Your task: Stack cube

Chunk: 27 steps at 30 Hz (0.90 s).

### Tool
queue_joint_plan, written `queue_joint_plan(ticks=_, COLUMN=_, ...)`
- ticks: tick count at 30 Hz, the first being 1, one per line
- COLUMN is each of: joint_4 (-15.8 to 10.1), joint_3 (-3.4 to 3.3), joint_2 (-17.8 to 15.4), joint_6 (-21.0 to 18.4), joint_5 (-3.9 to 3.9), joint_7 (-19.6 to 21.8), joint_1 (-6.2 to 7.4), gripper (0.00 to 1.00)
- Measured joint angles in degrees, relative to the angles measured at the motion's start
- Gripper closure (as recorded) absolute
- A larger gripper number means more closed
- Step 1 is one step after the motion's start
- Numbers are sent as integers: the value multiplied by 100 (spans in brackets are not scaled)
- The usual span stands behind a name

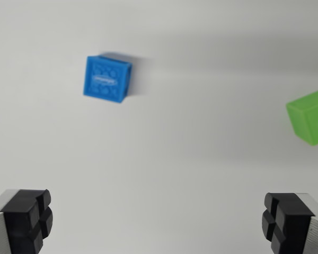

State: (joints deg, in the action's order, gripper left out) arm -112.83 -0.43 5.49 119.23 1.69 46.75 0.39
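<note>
1. The gripper [159, 222] is spread wide, with one black finger pad [26, 219] at the wrist view's lower left and the other at the lower right. Nothing is held between them, only bare white table [164, 159].

2. The blue cube [108, 78] sits on the table in the upper left part of the view, well apart from the fingers. It is turned a little out of square with the picture's edges, and its top face shows raised studs and a small oval mark.

3. The green cube [310, 116] lies at the right edge, partly cut off by the frame, well apart from the blue one. It looks blurred and tilted, so its true pose is hard to read.

4. Judged from this, no cube has been picked up — the stacking has not begun, and the arm seems to be above the table choosing its target.

5. What could go wrong:
   - The blue cube is off to one side of the open gap, so a straight descent would close on air or knock it with one finger.
   - Its slight turn means the pads might meet corners rather than flat faces, and the cube could twist or squirt out as they close.
   - With the green cube half out of view, its place may be misjudged — a carried cube set down off-centre could slide off.
   - The task does not say which cube goes on top, so the wrong one may be taken first.
</note>
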Motion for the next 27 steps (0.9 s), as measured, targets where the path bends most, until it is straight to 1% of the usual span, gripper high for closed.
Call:
queue_joint_plan(ticks=16, joint_4=0, joint_3=1, joint_2=11, joint_6=7, joint_5=0, joint_7=4, joint_1=0, gripper=0)
queue_joint_plan(ticks=27, joint_4=-70, joint_3=29, joint_2=102, joint_6=151, joint_5=-1, joint_7=145, joint_1=30, gripper=0)
